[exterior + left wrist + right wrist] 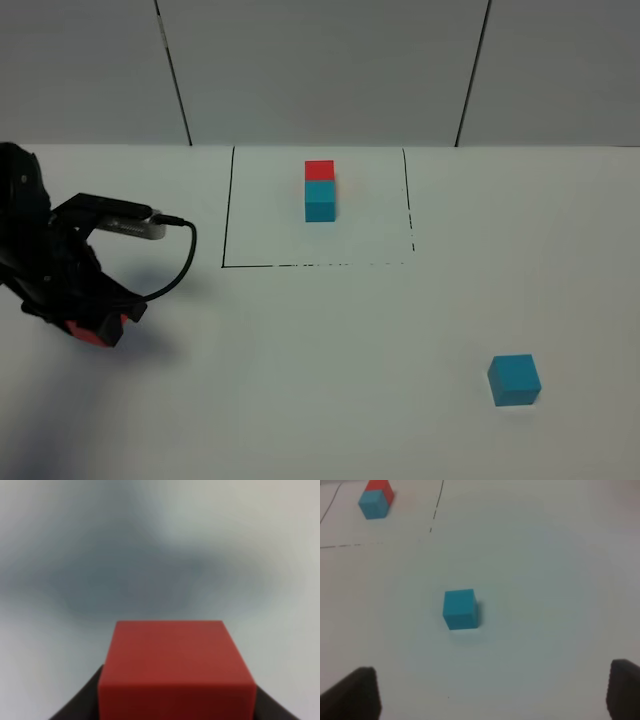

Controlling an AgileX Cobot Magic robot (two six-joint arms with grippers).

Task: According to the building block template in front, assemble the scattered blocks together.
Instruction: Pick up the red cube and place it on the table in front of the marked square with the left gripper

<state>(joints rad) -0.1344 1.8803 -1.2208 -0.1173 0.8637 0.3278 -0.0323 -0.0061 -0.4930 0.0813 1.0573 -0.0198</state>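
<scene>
Red-and-cyan template bar [320,190] lies at back; left claw [98,332] grips red cube [175,670]; cyan cube [515,380] lies apart.

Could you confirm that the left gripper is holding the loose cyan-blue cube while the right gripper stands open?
Not quite: the left gripper is shut on the plain red matte cube, as the left wrist view shows. The cyan-blue matte cube lies free on the white table. The right gripper does stand open.

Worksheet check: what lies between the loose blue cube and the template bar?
From blue cube to template bar: bare table, one drawn black line; exterior high view.
</scene>
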